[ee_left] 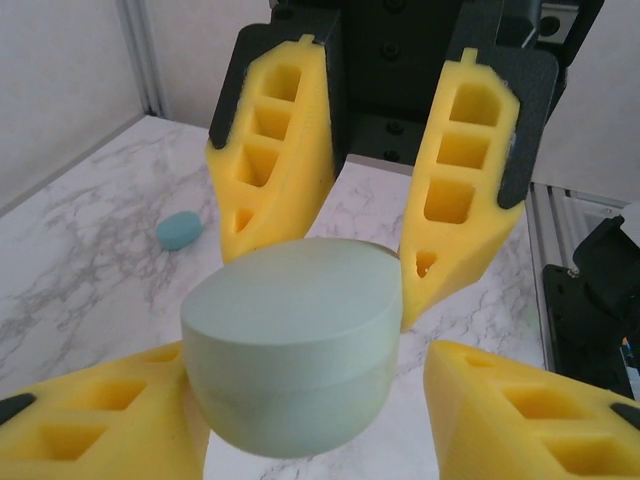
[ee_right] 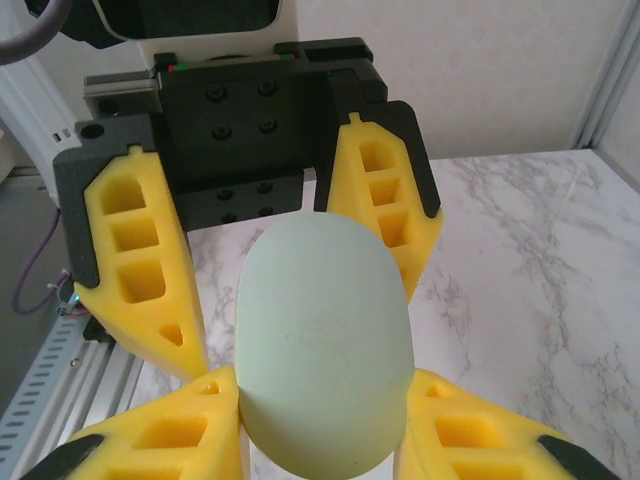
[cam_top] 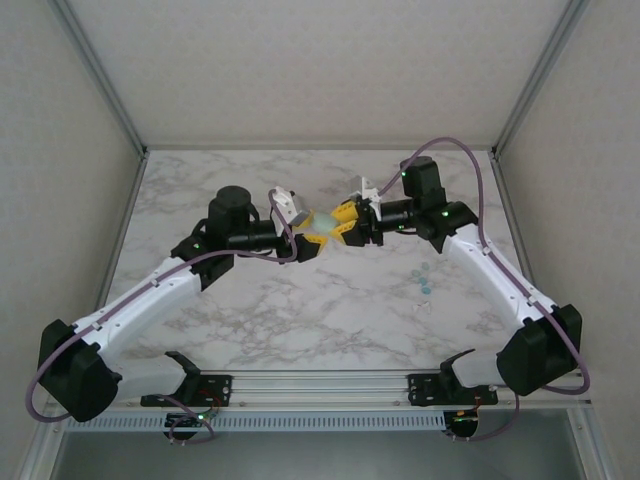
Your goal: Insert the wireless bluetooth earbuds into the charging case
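The charging case (cam_top: 322, 224), a pale green-blue oval pebble, hangs shut above the table's middle between both grippers. My right gripper (cam_top: 346, 226) is shut on it, and in the right wrist view its yellow fingers (ee_right: 180, 430) press both sides of the case (ee_right: 325, 340). My left gripper (cam_top: 306, 243) faces it from the other side with its jaws open around the case (ee_left: 295, 340). Its left finger (ee_left: 110, 415) touches the case and its right finger (ee_left: 520, 410) stands a little off. Two teal earbuds (cam_top: 425, 278) lie on the table to the right. One earbud (ee_left: 180, 229) lies below in the left wrist view.
A tiny white piece (cam_top: 421, 306) lies just in front of the earbuds. The marble table (cam_top: 300, 310) is walled on the left, back and right. A metal rail (cam_top: 320, 385) with both arm bases runs along the near edge.
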You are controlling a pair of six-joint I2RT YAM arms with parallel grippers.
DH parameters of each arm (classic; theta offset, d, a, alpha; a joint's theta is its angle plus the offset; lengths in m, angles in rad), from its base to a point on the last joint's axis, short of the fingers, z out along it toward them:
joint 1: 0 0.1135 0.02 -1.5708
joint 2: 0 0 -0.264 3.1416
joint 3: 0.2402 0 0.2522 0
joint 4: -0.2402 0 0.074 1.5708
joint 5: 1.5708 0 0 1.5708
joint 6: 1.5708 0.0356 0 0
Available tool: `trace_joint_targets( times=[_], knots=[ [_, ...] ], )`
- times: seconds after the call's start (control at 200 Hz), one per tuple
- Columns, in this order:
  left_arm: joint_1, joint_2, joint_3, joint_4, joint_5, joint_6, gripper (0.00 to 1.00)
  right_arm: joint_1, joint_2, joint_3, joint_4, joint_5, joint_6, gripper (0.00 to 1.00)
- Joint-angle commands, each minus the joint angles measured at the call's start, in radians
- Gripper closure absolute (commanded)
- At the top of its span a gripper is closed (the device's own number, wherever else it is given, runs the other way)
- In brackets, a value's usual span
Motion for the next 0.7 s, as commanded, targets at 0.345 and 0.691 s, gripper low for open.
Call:
trace_joint_targets(
  times=[0.345,0.691],
  knots=[
    [0.012,0.004,0.04,0.052,0.077,-0.035,0.55,0.008,-0.029,-0.036,0.086,-0.006,-0.011,0.69],
    [0.011,0.027,0.064,0.033,0.081,-0.036,0.54,0.008,-0.031,-0.039,0.095,-0.003,-0.002,0.68]
  ],
)
